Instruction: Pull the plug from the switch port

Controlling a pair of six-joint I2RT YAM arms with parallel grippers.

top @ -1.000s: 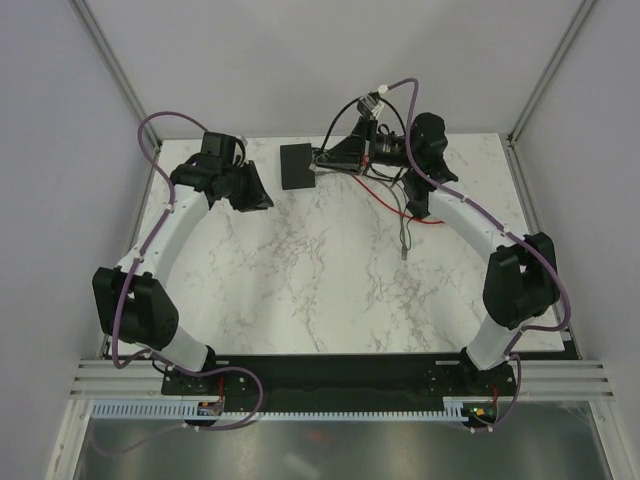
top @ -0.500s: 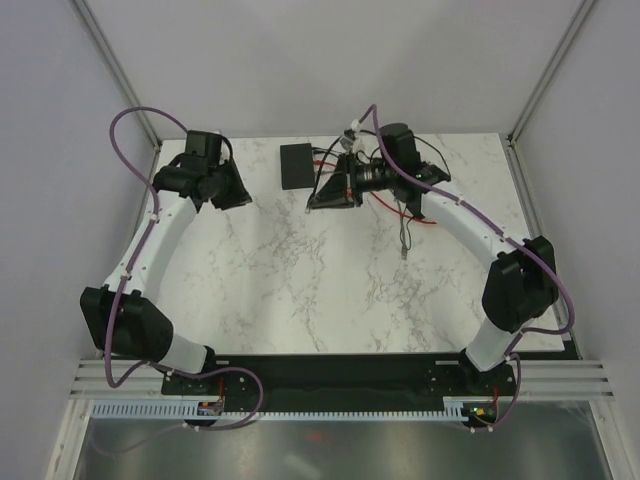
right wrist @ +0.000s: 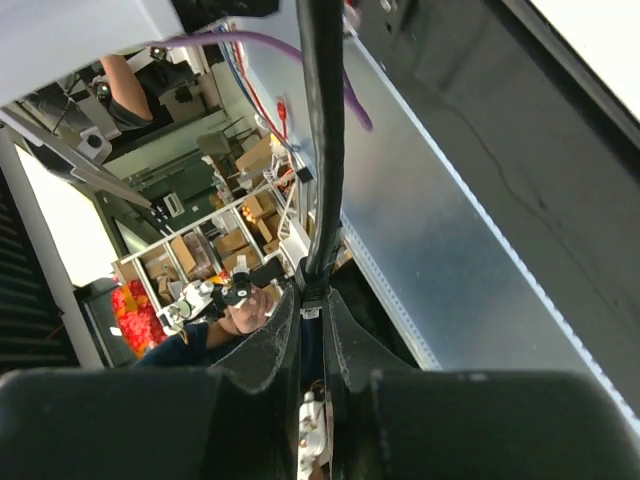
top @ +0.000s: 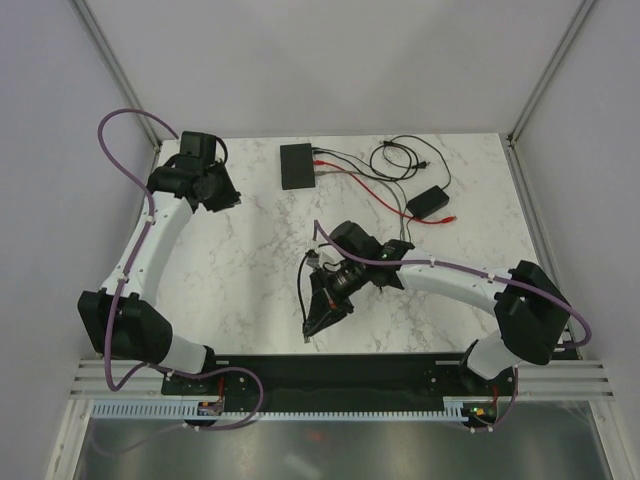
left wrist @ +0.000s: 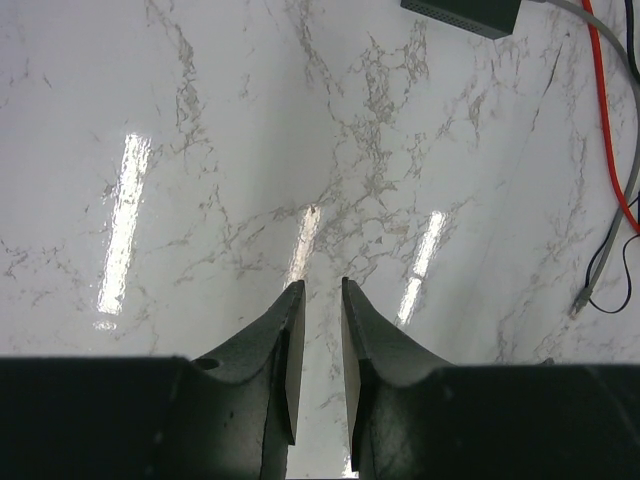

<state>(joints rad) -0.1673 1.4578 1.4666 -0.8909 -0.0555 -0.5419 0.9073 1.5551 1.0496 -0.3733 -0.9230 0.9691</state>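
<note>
- switch [top: 297,166] sits at the far table edge, red cable [top: 345,175] running to it. nothing holds it, so a tug could drag it.
- right gripper [right wrist: 313,300] pinches a thin black cable [right wrist: 322,150] near the arm bases - it could slip out.
- left gripper [left wrist: 320,295] slightly parted, empty, too far to steady anything.

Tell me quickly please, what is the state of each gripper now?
Left gripper: partly open, holding nothing.
Right gripper: closed on a black cable.
</note>
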